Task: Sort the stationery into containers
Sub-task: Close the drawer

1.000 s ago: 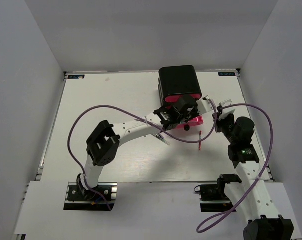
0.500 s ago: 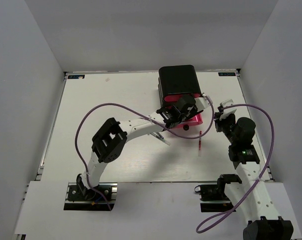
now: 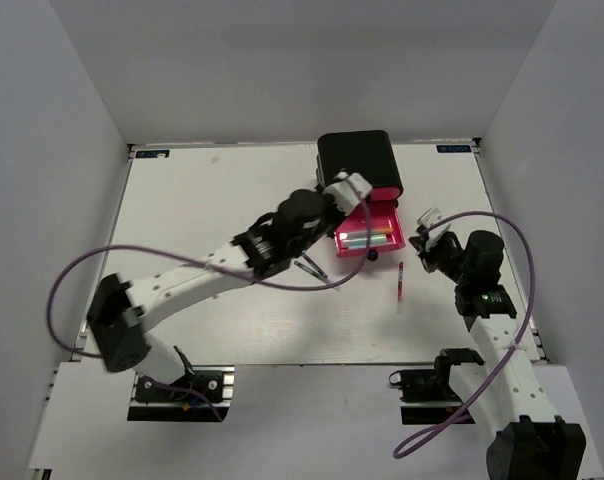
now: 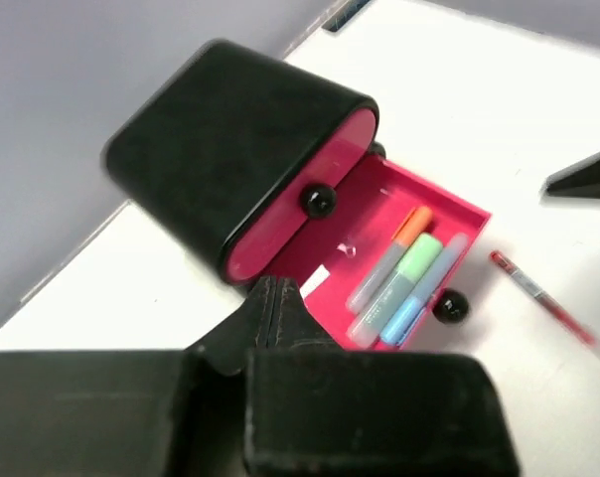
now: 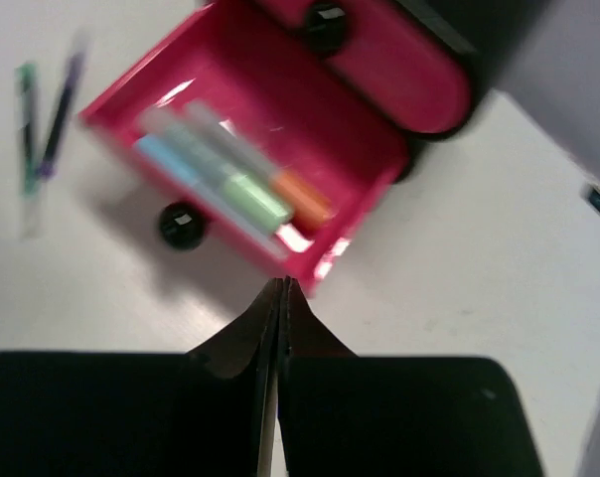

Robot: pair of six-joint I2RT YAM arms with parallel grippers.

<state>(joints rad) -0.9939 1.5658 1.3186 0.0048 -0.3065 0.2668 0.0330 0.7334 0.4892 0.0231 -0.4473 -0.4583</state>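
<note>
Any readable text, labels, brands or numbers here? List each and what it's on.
No text can be read in any view.
Left blue label, far edge of the table: too small to read.
Right blue label, same edge: too small to read.
Case, drawer, markers: no print visible.

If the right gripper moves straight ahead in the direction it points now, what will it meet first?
Most likely the near corner of the open pink drawer. The shut right gripper points at it, but height is unclear: it might pass over the rim.
</note>
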